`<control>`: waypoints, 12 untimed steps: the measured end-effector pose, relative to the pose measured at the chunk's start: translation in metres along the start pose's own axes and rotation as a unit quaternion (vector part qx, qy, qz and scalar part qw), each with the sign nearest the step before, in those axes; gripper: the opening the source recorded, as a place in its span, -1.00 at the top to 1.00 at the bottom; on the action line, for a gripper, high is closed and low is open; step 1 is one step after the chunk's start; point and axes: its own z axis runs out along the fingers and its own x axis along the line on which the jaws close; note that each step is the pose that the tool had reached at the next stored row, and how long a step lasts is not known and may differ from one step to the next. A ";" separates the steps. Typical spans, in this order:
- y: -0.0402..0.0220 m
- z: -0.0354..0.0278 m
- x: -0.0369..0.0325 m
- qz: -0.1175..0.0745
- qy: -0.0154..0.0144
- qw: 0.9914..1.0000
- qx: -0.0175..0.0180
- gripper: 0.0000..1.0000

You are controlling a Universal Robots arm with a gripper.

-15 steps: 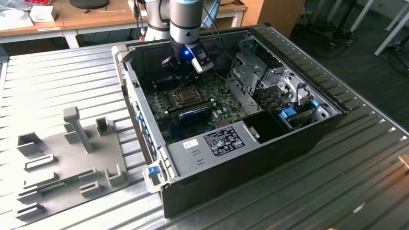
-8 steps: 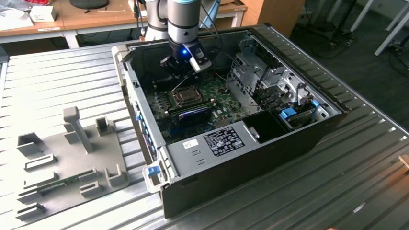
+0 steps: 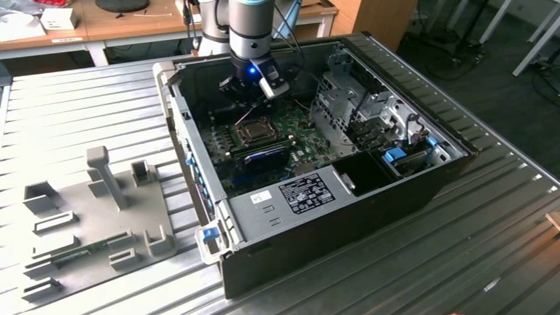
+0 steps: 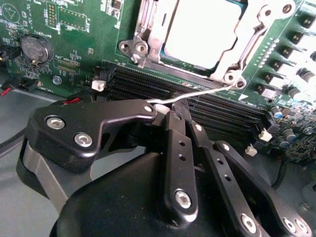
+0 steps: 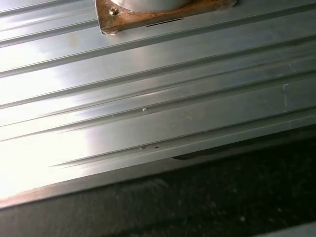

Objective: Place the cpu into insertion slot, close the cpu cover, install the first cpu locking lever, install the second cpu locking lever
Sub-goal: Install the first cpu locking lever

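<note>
Ribbed metal surface (image 3: 88,105) holds open computer case (image 3: 350,216). Chip (image 4: 202,29) seated, cover (image 4: 247,37) shut. Jaws shut empty against wire locking lever (image 4: 200,93): lever step; latching likely calls for steady downward press.

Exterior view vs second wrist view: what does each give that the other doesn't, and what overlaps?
Exterior view: the whole open case on the ribbed table, with a grey fixture plate at the exterior view's left. Second wrist view: the gripper shut empty against a thin locking lever, the cpu cover down over the cpu, a coin cell. Both: the gripper, the green board, the insertion slot.
</note>
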 end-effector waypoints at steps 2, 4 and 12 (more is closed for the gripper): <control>0.0010 -0.0012 0.0001 0.000 0.000 1.000 0.000 0.80; 0.0022 -0.0030 0.0003 0.000 0.000 1.000 0.000 0.80; 0.0056 -0.0144 0.0004 0.000 0.000 1.000 0.001 0.80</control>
